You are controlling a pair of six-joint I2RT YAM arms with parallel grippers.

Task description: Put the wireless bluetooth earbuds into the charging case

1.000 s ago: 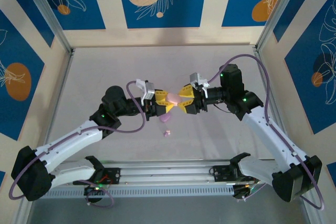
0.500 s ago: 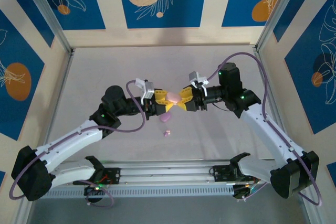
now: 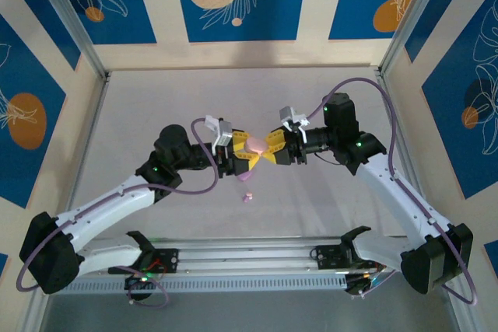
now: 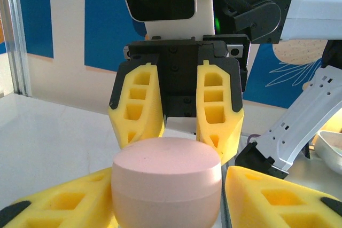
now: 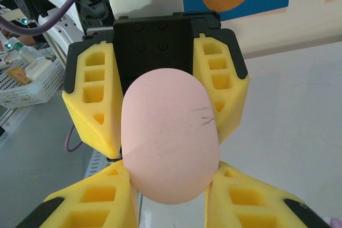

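Observation:
A pink oval charging case (image 3: pixel 254 144), lid closed, hangs in mid-air above the table's middle, between my two grippers meeting tip to tip. My right gripper (image 3: pixel 268 148) (image 5: pixel 170 174) is shut on the case (image 5: pixel 170 132), both yellow pads pressed to its sides. My left gripper (image 3: pixel 243 150) (image 4: pixel 168 185) stands open around the case (image 4: pixel 166 180), with a narrow gap showing at its right pad. One tiny pink-purple earbud (image 3: pixel 248 197) lies on the table just below the grippers. The case's inside is hidden.
A bit of purple (image 3: pixel 247 178) peeks out on the table beneath my left gripper's fingers. The white table (image 3: pixel 156 106) is ringed by a metal frame with posts (image 3: pixel 78 36) and patterned walls. A rail (image 3: pixel 249 258) runs along the near edge.
My right gripper closed on the pink case. My left gripper's jaws have just spread apart from it. The earbud on the table has not moved.

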